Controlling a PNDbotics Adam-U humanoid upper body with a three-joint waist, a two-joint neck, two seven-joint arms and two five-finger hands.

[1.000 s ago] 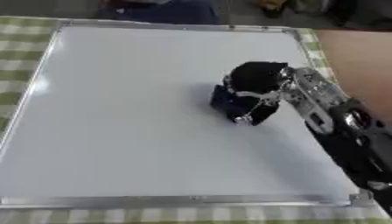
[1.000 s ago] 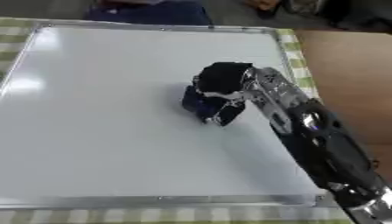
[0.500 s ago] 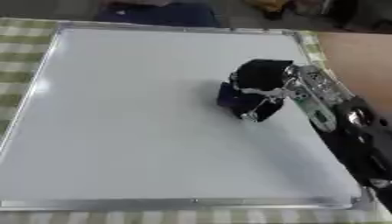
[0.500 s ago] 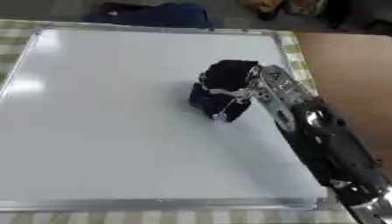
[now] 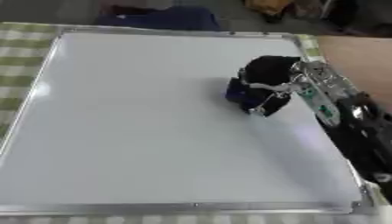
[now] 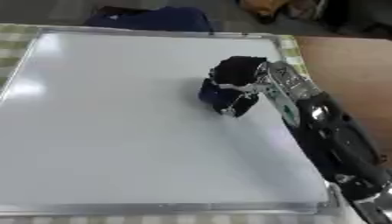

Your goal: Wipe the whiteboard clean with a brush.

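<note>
On whiteboard (image 5: 138,131), right of centre | right hand (image 5: 268,81) fingers curled around dark brush (image 5: 243,95) | checkered cloth (image 5: 19,57) underneath

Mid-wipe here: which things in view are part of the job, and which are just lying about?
Job:
whiteboard
dark blue brush
right hand, curled on the brush

Lying about:
green checked cloth under the board
dark blue item beyond the far edge

You're at a home-like table: green checked tablecloth (image 5: 15,57) at frame left, bare wood (image 6: 344,65) upper right.
</note>
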